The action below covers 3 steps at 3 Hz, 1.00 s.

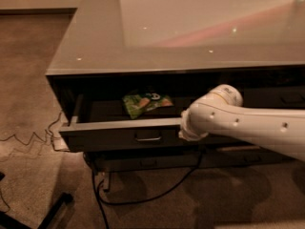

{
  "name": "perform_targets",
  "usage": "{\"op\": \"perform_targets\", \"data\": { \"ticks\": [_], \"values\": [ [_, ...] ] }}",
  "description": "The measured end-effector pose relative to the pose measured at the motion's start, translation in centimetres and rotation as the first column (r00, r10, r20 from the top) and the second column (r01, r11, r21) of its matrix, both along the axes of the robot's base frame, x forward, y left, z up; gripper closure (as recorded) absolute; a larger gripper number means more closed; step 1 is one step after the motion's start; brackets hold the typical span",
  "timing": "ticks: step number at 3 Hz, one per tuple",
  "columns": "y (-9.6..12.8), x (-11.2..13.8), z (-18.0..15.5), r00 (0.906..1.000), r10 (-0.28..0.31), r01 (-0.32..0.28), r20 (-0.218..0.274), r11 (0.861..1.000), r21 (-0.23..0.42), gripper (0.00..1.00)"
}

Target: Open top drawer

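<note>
The top drawer (109,135) is a wide dark grey drawer under the glossy tabletop (95,51). It stands pulled out, with a small loop handle (148,136) at its centre. A green snack bag (145,102) lies inside it. My white arm (248,125) reaches in from the right. My gripper (187,130) is at the drawer's front edge, just right of the handle, hidden behind the wrist.
A shallower drawer (147,162) sits below the open one. A neighbouring dark drawer stack (281,94) is on the right. A black cable (143,194) loops on the carpet under the drawers. A thin cord (28,137) trails at left. A dark bar (47,213) lies at bottom left.
</note>
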<state>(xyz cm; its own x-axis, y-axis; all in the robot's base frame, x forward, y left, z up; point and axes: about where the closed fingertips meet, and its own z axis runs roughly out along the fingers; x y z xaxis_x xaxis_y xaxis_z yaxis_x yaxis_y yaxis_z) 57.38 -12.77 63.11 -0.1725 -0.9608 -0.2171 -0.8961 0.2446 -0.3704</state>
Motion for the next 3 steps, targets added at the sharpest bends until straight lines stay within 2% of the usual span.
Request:
{"op": "perform_targets", "data": {
  "ticks": [1,2,3],
  "values": [
    [0.05,0.04,0.34,1.0000,0.000,0.000,0.000,1.000,0.000,1.00],
    [0.05,0.04,0.33,1.0000,0.000,0.000,0.000,1.000,0.000,0.81],
    [0.05,0.04,0.33,1.0000,0.000,0.000,0.000,1.000,0.000,0.58]
  ]
}}
